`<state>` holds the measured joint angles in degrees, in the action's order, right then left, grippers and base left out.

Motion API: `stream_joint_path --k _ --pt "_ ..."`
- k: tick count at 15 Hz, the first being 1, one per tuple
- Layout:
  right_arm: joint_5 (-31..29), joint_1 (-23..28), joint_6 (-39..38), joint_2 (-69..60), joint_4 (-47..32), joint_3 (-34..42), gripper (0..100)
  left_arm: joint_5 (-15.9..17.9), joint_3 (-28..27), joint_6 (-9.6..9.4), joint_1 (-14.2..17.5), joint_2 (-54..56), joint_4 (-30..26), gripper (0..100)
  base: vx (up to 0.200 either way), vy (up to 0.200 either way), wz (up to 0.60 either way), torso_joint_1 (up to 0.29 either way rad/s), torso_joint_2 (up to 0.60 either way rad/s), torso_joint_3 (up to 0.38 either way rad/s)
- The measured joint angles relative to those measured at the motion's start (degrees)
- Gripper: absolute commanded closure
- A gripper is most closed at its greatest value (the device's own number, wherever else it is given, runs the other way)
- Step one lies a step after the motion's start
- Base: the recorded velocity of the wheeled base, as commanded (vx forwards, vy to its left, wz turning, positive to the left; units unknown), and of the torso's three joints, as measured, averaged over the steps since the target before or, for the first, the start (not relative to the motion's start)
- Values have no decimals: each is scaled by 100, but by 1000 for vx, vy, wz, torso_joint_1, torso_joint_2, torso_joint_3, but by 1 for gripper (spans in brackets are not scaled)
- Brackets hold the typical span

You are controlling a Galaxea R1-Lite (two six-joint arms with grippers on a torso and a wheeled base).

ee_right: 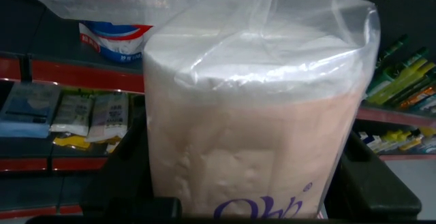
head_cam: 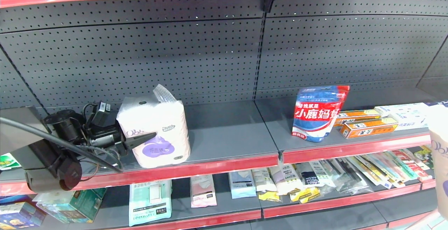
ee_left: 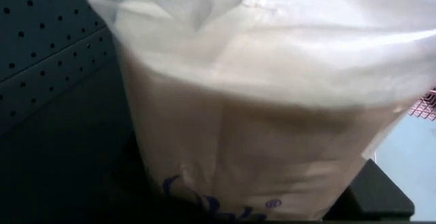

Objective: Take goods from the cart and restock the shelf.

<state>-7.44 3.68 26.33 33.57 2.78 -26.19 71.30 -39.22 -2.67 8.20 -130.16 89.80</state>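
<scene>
on the grey shelf (head_cam: pixel 227 132) stands toilet paper (head_cam: pixel 157 128).

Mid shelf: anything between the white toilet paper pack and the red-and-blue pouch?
Nothing. Head view shows bare grey shelf board between the white plastic-wrapped toilet paper pack and the red-and-blue stand-up pouch.

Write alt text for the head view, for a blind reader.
The left gripper clasps a white toilet-paper pack standing on the grey shelf; a red-blue pouch stands farther right, and a second pack shows at the right edge.
</scene>
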Motion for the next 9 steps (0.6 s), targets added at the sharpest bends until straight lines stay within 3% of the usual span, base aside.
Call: stream_joint_path --k 9 --pt "0 0 0 -1 -5 0 100 66 39 -15 -55 -29 34 100 0 0 0 0 0 0"
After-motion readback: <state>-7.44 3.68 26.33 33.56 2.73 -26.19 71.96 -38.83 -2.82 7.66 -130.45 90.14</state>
